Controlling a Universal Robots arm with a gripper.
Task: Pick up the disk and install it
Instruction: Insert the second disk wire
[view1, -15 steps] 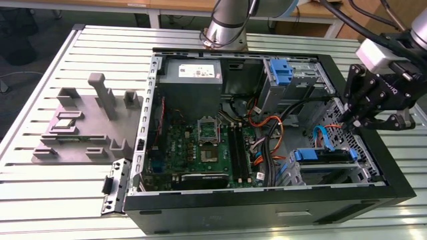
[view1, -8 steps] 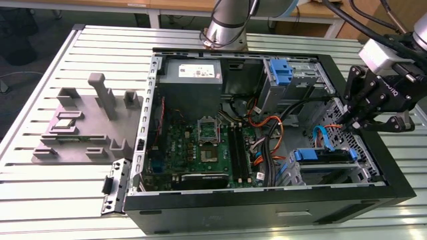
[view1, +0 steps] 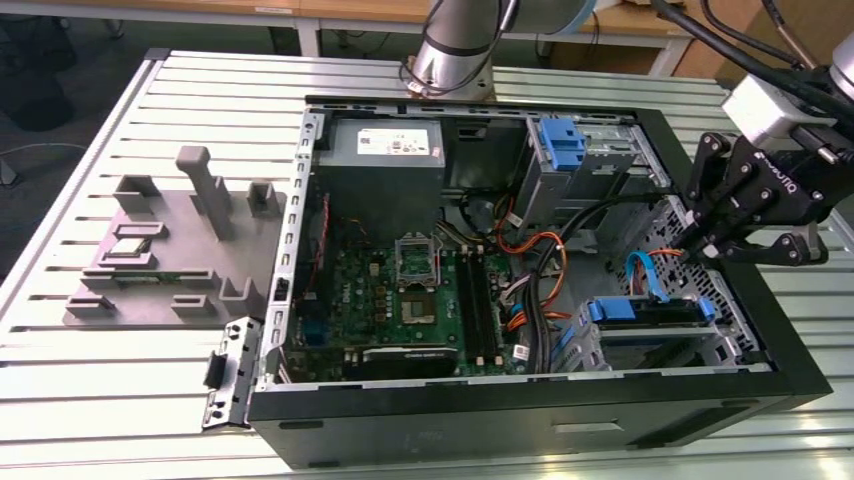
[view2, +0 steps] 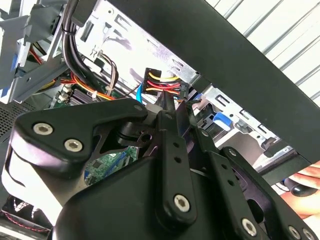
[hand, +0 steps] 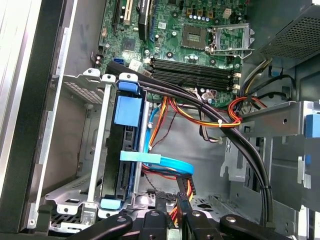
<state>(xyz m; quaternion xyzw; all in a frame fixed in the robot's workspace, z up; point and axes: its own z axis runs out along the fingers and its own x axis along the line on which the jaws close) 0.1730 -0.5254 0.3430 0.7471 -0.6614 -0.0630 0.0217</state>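
inside an open computer case (view1: 534, 398), the disk (hand: 127, 107) sits edge-on in its metal drive cage (hand: 82, 95) as a blue strip, seemingly seated. the step looks like cabling: the gripper (view2: 167, 107) hangs just beside the cage, its 2 fingers (view2: 172, 150) apparently pinched on a wired plug (hand: 181, 197) — mating it calls for careful alignment with the disk's socket.
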